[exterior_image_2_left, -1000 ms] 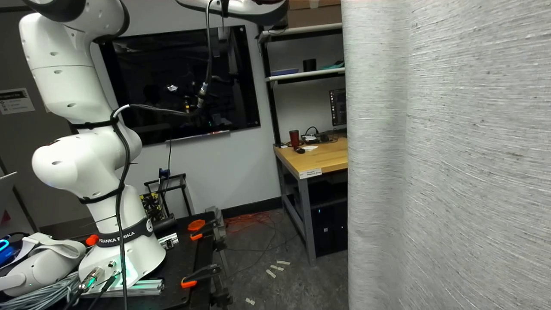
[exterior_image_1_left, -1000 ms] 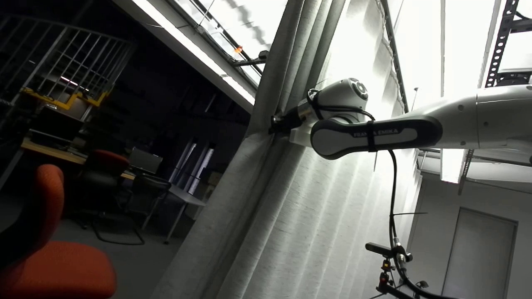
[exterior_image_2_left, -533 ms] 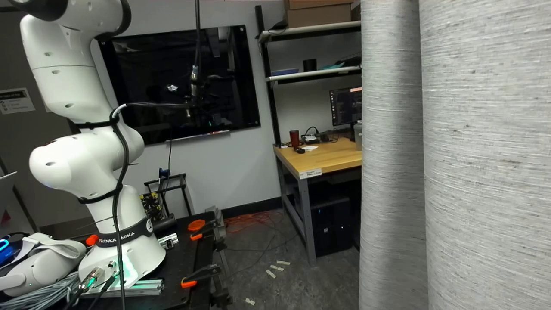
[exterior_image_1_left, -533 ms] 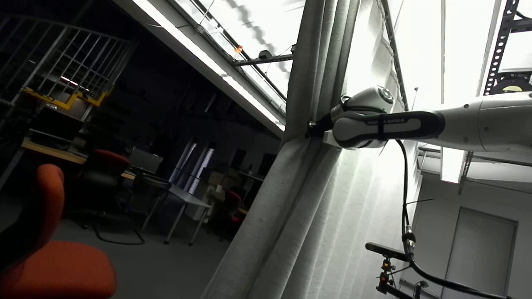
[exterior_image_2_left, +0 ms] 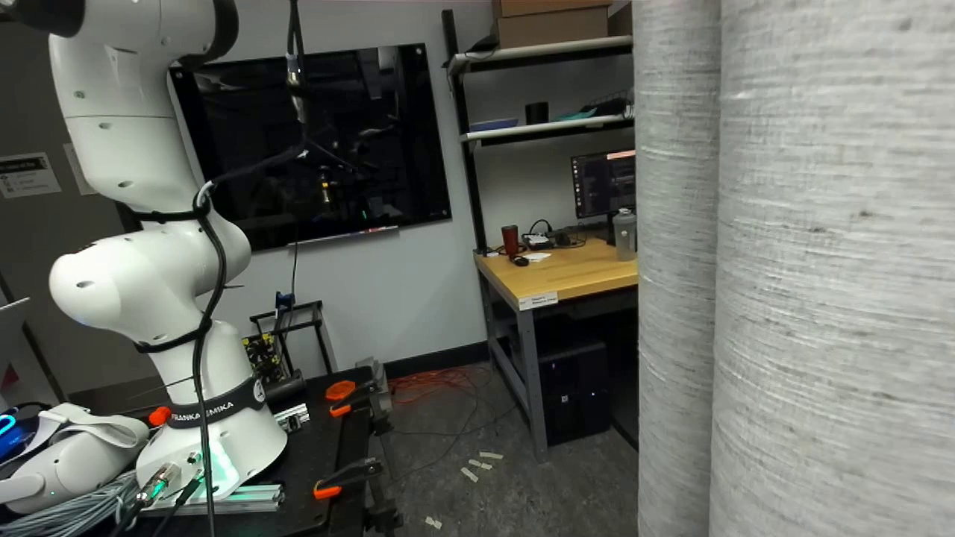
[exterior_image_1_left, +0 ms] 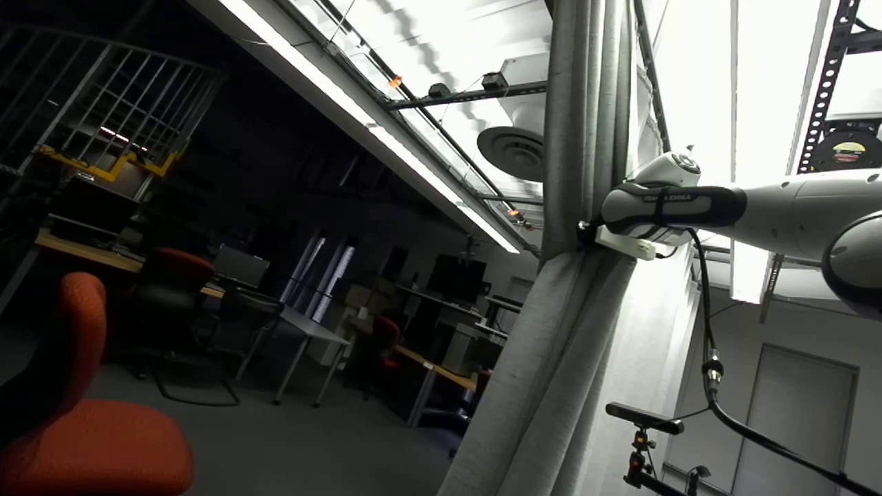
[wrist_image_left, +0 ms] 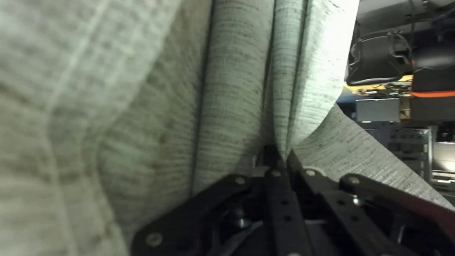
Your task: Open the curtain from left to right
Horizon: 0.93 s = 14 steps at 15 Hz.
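Note:
The curtain point(exterior_image_1_left: 551, 337) is pale grey-white fabric with vertical folds. In an exterior view it is bunched and pinched inward at the gripper's height, flaring out below. In another place it fills the right side of an exterior view point(exterior_image_2_left: 835, 268) as large hanging folds. My gripper point(exterior_image_1_left: 586, 234) is at the curtain's pinched, leading edge. In the wrist view the gripper point(wrist_image_left: 284, 156) has its fingertips nearly together on gathered folds of the curtain point(wrist_image_left: 234, 89). The fingertips' inner faces are mostly hidden by fabric and shadow. The gripper is out of view in the exterior view of the arm's base.
A camera on a stand point(exterior_image_1_left: 644, 417) is below the arm, near the hanging cable point(exterior_image_1_left: 710, 337). An orange chair point(exterior_image_1_left: 103, 441) stands at the left. A wooden desk point(exterior_image_2_left: 559, 272) and shelves are beside the curtain's edge. Clamps point(exterior_image_2_left: 351, 477) grip the base table.
My gripper and the curtain's held edge have moved right in an exterior view, uncovering more of the dark room. In both exterior views the curtain's edge has shifted right. The arm has folded back.

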Each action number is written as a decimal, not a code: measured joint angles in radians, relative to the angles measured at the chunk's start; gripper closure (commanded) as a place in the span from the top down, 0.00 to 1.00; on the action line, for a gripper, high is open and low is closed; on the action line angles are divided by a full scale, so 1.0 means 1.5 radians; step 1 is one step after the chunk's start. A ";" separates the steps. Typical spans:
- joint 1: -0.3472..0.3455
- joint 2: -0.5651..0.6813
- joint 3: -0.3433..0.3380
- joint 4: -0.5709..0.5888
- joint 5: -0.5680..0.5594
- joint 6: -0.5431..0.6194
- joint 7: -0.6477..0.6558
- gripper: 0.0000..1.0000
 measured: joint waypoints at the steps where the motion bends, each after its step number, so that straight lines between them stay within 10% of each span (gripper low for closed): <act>1: -0.007 0.012 -0.021 0.024 0.020 -0.021 0.002 0.01; 6: -0.085 0.086 -0.072 0.148 0.135 -0.083 -0.025 0.01; 14: -0.164 0.224 -0.012 0.340 0.268 -0.186 -0.190 0.01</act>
